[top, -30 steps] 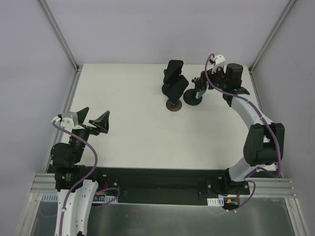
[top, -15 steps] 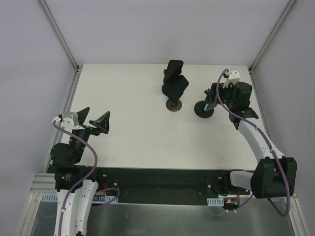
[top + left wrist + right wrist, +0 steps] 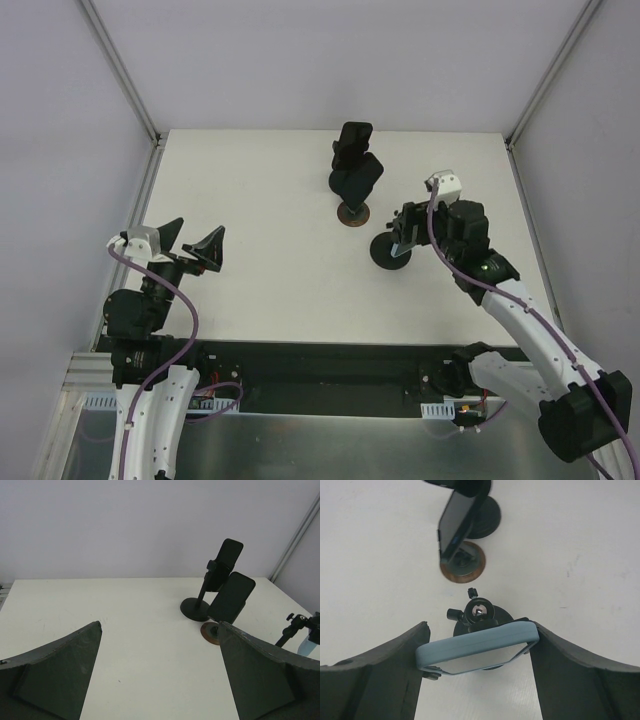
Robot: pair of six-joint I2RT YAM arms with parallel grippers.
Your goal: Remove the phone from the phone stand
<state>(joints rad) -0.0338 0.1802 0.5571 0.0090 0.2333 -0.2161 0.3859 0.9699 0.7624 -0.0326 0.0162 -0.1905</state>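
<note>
The right pincer [image 3: 480, 630] is partly open and clamped on both ends of the blue-cased phone [image 3: 477, 650], which sits on its stand [image 3: 390, 256] at the right of the surface [image 3: 260, 200]. Beyond it are a second phone [image 3: 358, 180] and a third phone [image 3: 352, 140], each on its own stand, making three phones and three stands. The right arm reaches forward with its elbow bent. The left pincer [image 3: 160, 680] gapes wide, holding nothing, above the near left edge.
</note>
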